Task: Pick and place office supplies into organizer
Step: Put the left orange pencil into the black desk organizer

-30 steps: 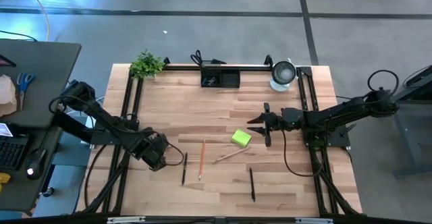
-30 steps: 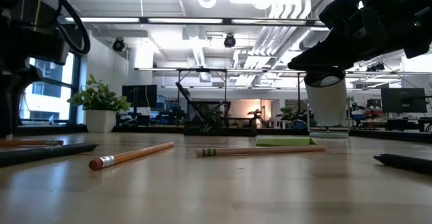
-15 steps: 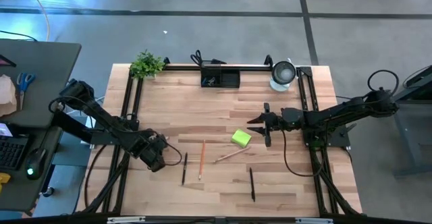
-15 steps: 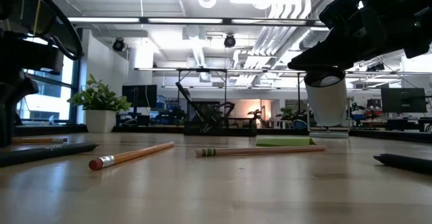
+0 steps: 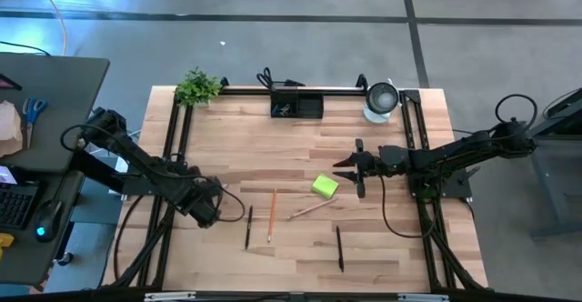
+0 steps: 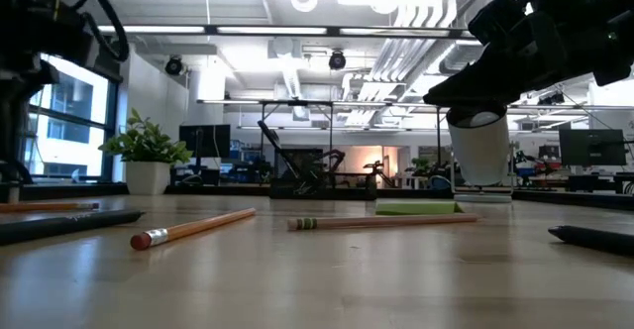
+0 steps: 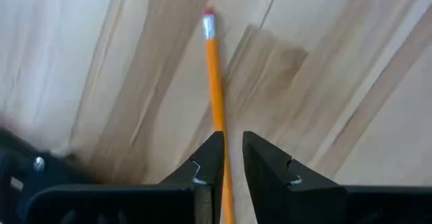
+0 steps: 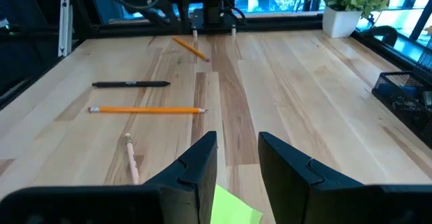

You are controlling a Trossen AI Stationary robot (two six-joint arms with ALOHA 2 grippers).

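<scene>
My left gripper (image 5: pixel 209 208) (image 7: pixel 231 140) hangs near the table's left edge, pointing down, fingers a narrow gap apart. Straight below that gap an orange pencil (image 7: pixel 214 82) (image 8: pixel 189 48) lies flat on the table, untouched. My right gripper (image 5: pixel 350 176) (image 8: pixel 237 146) stands open, nearly level, just right of the lime-green sticky-note pad (image 5: pixel 325 186) (image 8: pixel 236 207). On the table lie a black pen (image 5: pixel 248 226), another orange pencil (image 5: pixel 271 216), a wooden pencil (image 5: pixel 312 208) and a second black pen (image 5: pixel 339 247). The black organizer (image 5: pixel 297 107) stands at the far edge.
A potted plant (image 5: pixel 197 86) stands at the far left corner and a silver-and-white cup (image 5: pixel 382 100) at the far right. Black-handled scissors (image 5: pixel 266 77) lie behind the organizer. Black frame rails run along the left, right and far sides.
My left gripper has risen from the table and tipped more steeply downward. The orange pencil below it has stayed on the table.
</scene>
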